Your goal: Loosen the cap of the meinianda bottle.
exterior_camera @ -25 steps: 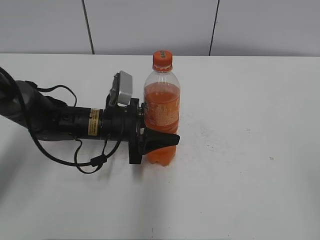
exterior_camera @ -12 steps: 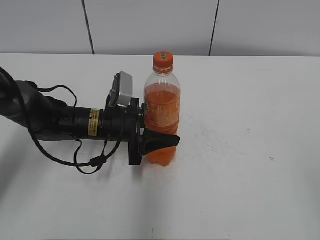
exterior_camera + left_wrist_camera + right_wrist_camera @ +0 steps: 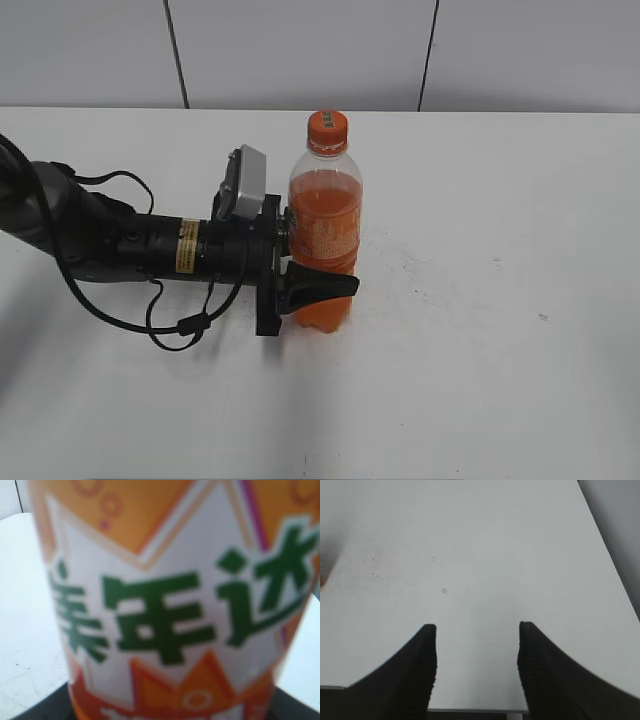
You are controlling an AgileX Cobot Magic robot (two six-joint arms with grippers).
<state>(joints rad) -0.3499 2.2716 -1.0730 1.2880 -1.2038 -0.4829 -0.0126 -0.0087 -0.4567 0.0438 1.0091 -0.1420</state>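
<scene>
The meinianda bottle [image 3: 325, 230] stands upright near the middle of the white table, full of orange drink, with its orange cap [image 3: 327, 124] on top. My left gripper [image 3: 318, 283] reaches in from the left and is shut on the bottle's lower body, just below the label band. In the left wrist view the bottle's label [image 3: 170, 605] fills the frame, with green characters on white. My right gripper [image 3: 477, 630] is open and empty above bare table; it is outside the exterior view.
The left arm with its cable [image 3: 130, 250] lies across the left side of the table. The white table [image 3: 500, 300] ends at a grey panelled wall [image 3: 300, 50] behind. The table's near edge [image 3: 475, 711] shows under the right gripper.
The bottle has shifted very slightly to the right in the left gripper's hold. The left arm barely moved.
</scene>
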